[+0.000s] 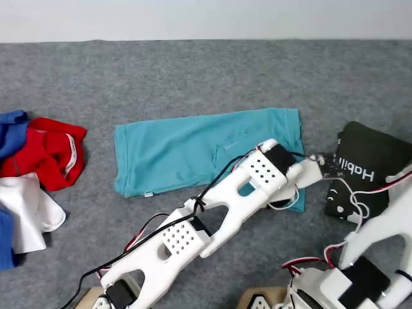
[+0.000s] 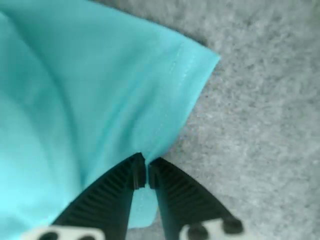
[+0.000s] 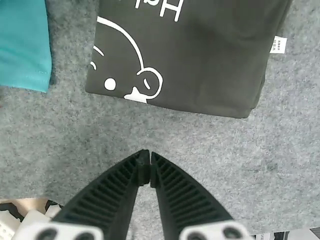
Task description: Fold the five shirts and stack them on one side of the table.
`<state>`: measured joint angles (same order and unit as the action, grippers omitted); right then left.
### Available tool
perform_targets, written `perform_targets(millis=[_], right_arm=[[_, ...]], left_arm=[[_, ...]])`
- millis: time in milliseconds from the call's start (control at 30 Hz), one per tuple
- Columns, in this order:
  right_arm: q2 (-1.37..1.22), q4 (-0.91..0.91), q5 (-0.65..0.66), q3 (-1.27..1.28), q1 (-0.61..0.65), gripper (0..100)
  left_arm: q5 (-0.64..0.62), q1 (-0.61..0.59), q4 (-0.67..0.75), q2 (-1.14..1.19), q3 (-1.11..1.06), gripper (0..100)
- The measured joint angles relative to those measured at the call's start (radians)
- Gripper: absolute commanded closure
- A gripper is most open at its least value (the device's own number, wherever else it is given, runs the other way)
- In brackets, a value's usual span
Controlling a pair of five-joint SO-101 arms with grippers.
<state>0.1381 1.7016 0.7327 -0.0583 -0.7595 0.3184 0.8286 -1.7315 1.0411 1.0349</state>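
Task status: one shirt of five appears finished. The black shirt [image 1: 370, 170] lies folded at one side of the bench [image 1: 193, 71]. The teal shirt [image 1: 187, 151] lies mid-bench, folded into a long strip. The left claw [image 2: 142, 172] is closed, pinching its hem. The right claw [image 3: 145, 167] is closed and empty near the black shirt. The red shirt [image 1: 48, 151], white shirt [image 1: 29, 209] and blue shirt [image 1: 11, 132] lie crumpled at the opposite side, not yet folded.

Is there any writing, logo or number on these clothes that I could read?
Black shirt: white lettering beside a cartoon drawing, cut off by the picture's edge in the right wrist view and incomplete in the high view too; no whole word reads.
White tag on the black shirt's edge: too small to read.
White strip on the red shirt: no print can be made out.
Teal shirt: no print seen.
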Motion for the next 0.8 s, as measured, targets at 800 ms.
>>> perform_targets(millis=[800], right_arm=[[0.054, 0.000, 0.000, 0.002, 0.000, 98.8]], left_arm=[[0.046, -0.233, 0.201, -0.029, 0.006, 99]])
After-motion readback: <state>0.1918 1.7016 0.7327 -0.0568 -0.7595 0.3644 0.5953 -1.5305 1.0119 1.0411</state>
